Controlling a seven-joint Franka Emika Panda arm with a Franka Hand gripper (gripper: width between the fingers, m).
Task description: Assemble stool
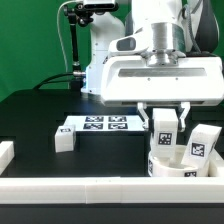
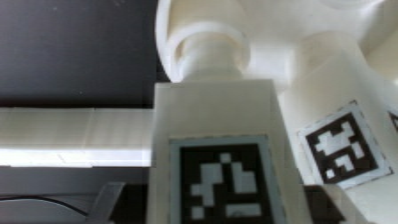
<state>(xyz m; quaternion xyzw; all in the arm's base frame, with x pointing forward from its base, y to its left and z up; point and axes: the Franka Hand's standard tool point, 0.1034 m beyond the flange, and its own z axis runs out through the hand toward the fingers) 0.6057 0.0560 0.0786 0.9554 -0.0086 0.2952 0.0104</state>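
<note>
Fingers (image 1: 146, 110) hang on either side of the upright leg (image 1: 163, 128). They press on its sides. That leg stands in the round shallow disc (image 1: 172, 170), which sits on the black worktop (image 1: 40, 115) toward the exterior view's right, near the front border rail (image 1: 100, 190). A second leg (image 1: 203, 146) rises from the same disc just beside the first, leaning slightly. The disc is white with a low rim, and its far edge is partly hidden by the legs.

Each leg is a short white block with a black-and-white square tag on its face. In the wrist view the upright leg (image 2: 217, 120) fills the middle of the picture and narrows to a round neck at its end. The second leg (image 2: 347, 140) shows much of its length, with its tag, and behind on the left are the dark worktop and the white border rail.

The third leg (image 1: 66, 139) lies apart on the worktop, touching or just beside the marker board (image 1: 98, 124). The arm's broad white body hides where the fingers join it.
</note>
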